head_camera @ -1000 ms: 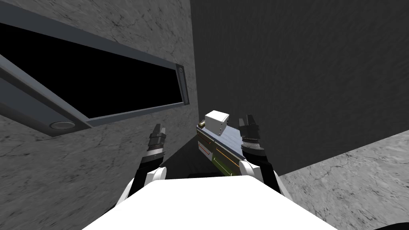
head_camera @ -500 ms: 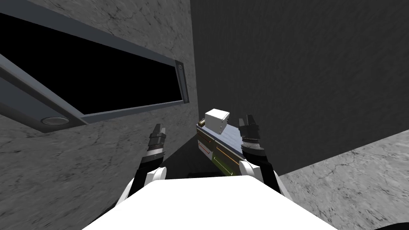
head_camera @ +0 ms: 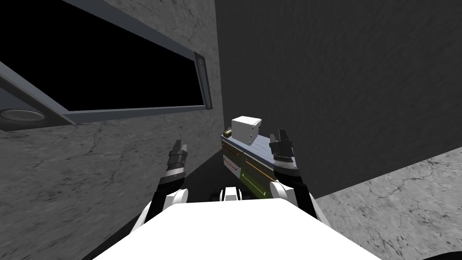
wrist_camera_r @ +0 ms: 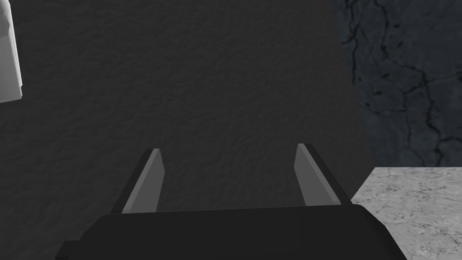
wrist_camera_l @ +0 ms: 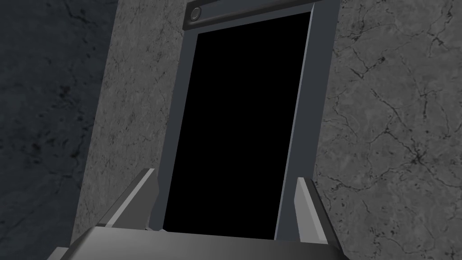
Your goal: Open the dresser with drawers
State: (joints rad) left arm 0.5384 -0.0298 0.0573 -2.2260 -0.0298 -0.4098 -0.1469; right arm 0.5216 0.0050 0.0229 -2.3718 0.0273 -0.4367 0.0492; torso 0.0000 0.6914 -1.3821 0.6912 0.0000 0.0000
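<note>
Although the low dresser (head_camera: 246,174) with a grey-blue top and mostly dark drawer fronts crossed by thin red, orange and green handles stands close ahead, I judge the task hardly begun. Every front I can see sits flush with its neighbours, so the drawers look shut, and neither hand touches one. The dresser is pushed into the corner, its back to the dark rough wall (head_camera: 338,90) and one end near the pale veined wall (head_camera: 90,189).

The right hand (head_camera: 278,134) hangs released and empty, only overlapping the dresser's right end in my head view. Its two light grey fingers (wrist_camera_r: 144,185) stand well apart and point at the dark wall, not at a drawer. The left hand (head_camera: 179,145) is also spread wide and holds nothing, raised off to the dresser's left and apart from it.

What is left, as I judge it, is nearly everything: bring a hand down to a drawer front, find an edge or handle, grip it and pull. I can make out the handles from here.

As for containers, a plain white closed box (head_camera: 246,128) rests on the dresser's top near the corner end, with a small brownish object (head_camera: 228,132) just beside it. Nothing shows of what the box or the shut drawers hold.
</note>
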